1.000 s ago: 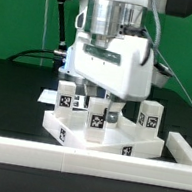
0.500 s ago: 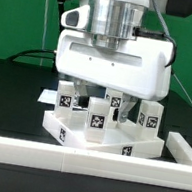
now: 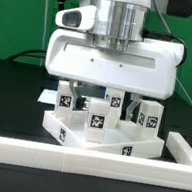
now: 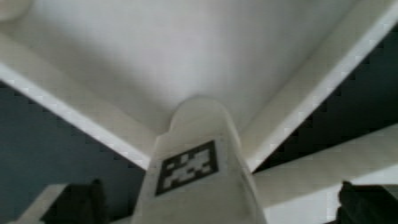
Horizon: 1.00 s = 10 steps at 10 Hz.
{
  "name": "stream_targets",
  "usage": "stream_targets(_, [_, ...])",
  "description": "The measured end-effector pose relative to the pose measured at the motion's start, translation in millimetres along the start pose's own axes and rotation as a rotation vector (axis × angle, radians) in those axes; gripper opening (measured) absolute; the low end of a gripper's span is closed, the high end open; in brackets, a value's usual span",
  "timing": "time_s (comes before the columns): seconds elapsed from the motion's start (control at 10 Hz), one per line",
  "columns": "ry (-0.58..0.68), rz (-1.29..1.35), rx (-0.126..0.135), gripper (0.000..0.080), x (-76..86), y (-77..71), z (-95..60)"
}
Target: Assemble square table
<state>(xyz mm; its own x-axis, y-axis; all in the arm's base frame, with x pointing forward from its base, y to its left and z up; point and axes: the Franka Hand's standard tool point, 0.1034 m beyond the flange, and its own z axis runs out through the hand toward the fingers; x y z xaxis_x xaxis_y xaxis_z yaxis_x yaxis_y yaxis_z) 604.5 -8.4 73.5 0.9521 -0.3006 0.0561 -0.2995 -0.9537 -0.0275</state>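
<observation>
Hanging low: the end effector [image 3: 104, 95] sits right over the square table, its wide white housing filling the middle of the exterior view
End effector state: the fingers are wide apart; the tips show below the housing in the exterior view
Square table [image 3: 77, 134]: white slab with raised rims, lying on the black worktop [image 3: 9, 90] just behind the long white rail [image 3: 83, 163]
Legs: tagged white blocks standing upright on the slab, one leg [image 3: 96, 117] near the middle below the housing, another [image 3: 149, 116] toward the exterior view's right, another [image 3: 66, 95] toward its left
Wrist view: a tagged leg [image 4: 192, 165] rises close before the camera, slab rims spreading behind it
</observation>
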Motion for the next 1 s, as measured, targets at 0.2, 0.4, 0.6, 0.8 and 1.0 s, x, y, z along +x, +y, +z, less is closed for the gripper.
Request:
stream_targets(0.2, [0.0,-0.096,-0.001,0.0649,0.5,1.5,-0.1])
stream_targets(0.4, [0.001,-0.206,-0.006,0.0649,0.9,2.3,-0.4])
stream_targets(0.6, [0.0,-0.292,-0.012,0.04,1.3,3.9,-0.3])
stream_targets(0.8, [-0.001,-0.285,-0.012,0.0288,1.2,4.1,0.0])
stream_targets(1.0, [0.0,-0.256,-0.012,0.0288,1.2,4.0,0.0])
